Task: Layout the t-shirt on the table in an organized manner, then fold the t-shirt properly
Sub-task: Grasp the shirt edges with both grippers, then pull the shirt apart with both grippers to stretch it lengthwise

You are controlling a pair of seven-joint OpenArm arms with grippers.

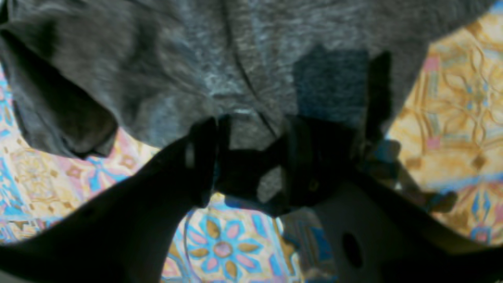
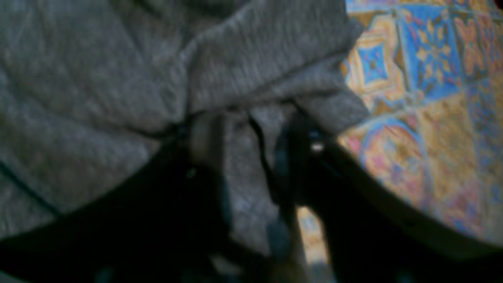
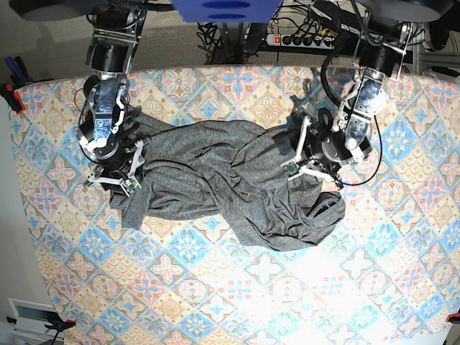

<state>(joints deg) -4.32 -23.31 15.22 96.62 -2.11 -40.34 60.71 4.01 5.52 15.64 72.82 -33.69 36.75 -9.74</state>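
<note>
The dark-grey t-shirt (image 3: 215,180) lies crumpled in a twisted heap across the middle of the table (image 3: 215,302). In the base view my left gripper (image 3: 296,164) sits on the heap's right end. In the left wrist view, the left gripper (image 1: 247,157) is part open around a fold of the t-shirt (image 1: 196,59), whose edge is lifted off the table (image 1: 224,247). My right gripper (image 3: 118,180) is at the heap's left end. Seen from the right wrist, the right gripper (image 2: 247,157) has its jaws closing around a bunched fold of t-shirt (image 2: 98,78) beside bare table (image 2: 432,118).
A power strip with cables (image 3: 302,37) runs behind the table's far edge. A red clamp (image 3: 8,97) grips the left edge. Patterned cloth shows bare all along the near half of the table.
</note>
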